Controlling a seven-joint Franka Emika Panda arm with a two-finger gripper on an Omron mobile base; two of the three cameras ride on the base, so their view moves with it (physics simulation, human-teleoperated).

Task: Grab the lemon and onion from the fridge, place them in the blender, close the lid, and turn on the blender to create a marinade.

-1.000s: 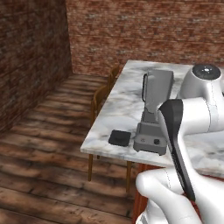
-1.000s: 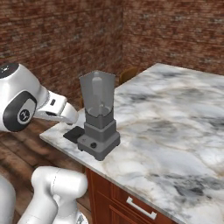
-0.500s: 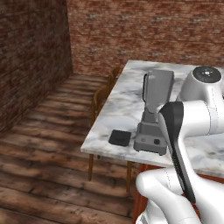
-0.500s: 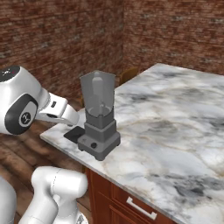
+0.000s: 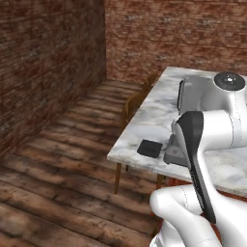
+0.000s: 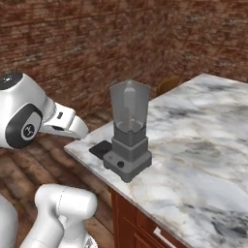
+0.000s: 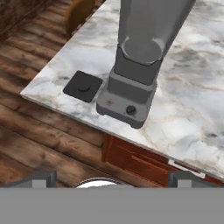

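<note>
The blender (image 6: 128,130) stands near the corner of the marble counter (image 6: 203,145), a grey translucent jar on a dark base with small front buttons (image 7: 130,110). Its lid (image 7: 82,86), a flat black square cap, lies on the counter just left of the base, also seen as the lid (image 5: 149,148). My gripper (image 7: 113,179) hovers off the counter's edge, in front of the blender and above the floor. It is open with nothing between its fingertips (image 7: 41,178). My arm hides part of the jar in the left base view. The lemon, the onion and the fridge are out of view.
A wooden chair (image 5: 136,100) stands at the counter's far side. Wood cabinet drawers (image 7: 144,164) sit under the counter edge. Brick walls (image 5: 48,62) enclose a plank floor (image 5: 62,183) with open room to the left.
The whole scene has slid to the right in both base views, so the base has moved. The blender and the lid keep their places on the counter.
</note>
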